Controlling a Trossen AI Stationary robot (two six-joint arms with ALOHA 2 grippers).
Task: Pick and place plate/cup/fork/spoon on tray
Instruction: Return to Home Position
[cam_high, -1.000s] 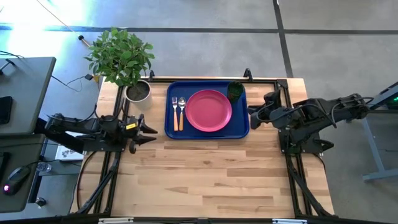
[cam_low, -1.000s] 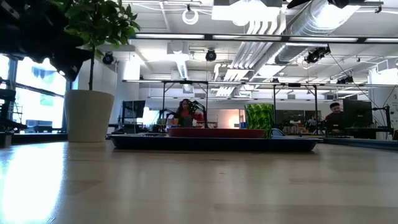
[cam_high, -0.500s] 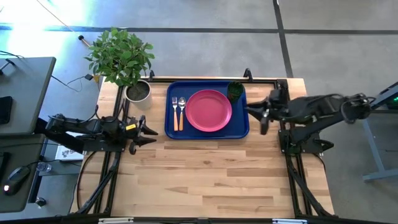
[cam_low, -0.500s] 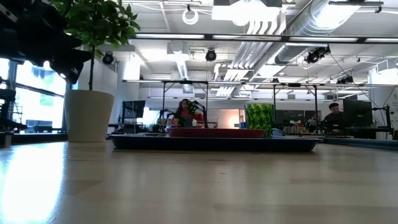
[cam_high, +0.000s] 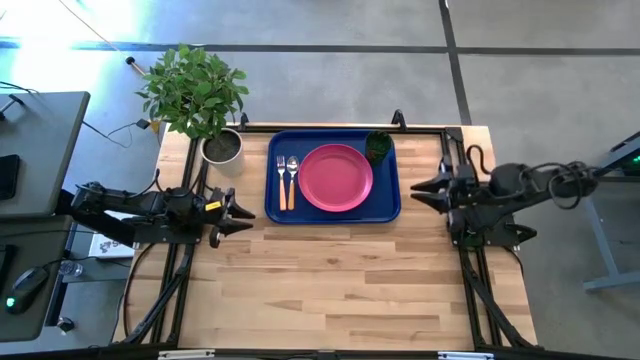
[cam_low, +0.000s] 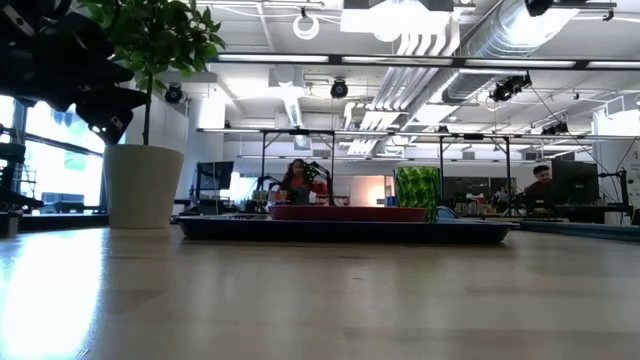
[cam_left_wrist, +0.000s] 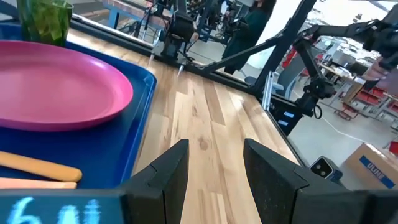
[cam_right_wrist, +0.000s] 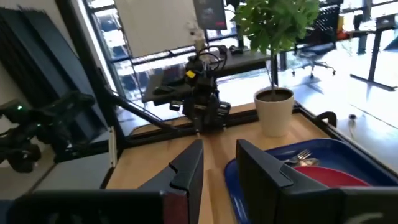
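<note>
Right hand (cam_high: 416, 190) has drawn back from the tray (cam_high: 392, 205), empty and open.
Plate (cam_high: 336, 177), cup (cam_high: 378, 147), fork (cam_high: 281, 180), spoon (cam_high: 292, 180) sit on it; left hand (cam_high: 247, 212) waits open alongside; only folding home remains, I judge.

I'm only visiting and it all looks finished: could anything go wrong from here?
Two risks. The right gripper hangs open beside the tray, not far from the cup in its far right corner; a wide swing could nudge the tray or tip the cup. The left gripper points at the tray's other side, where the fork and spoon lie loose, and the plant pot stands close to that arm.
</note>
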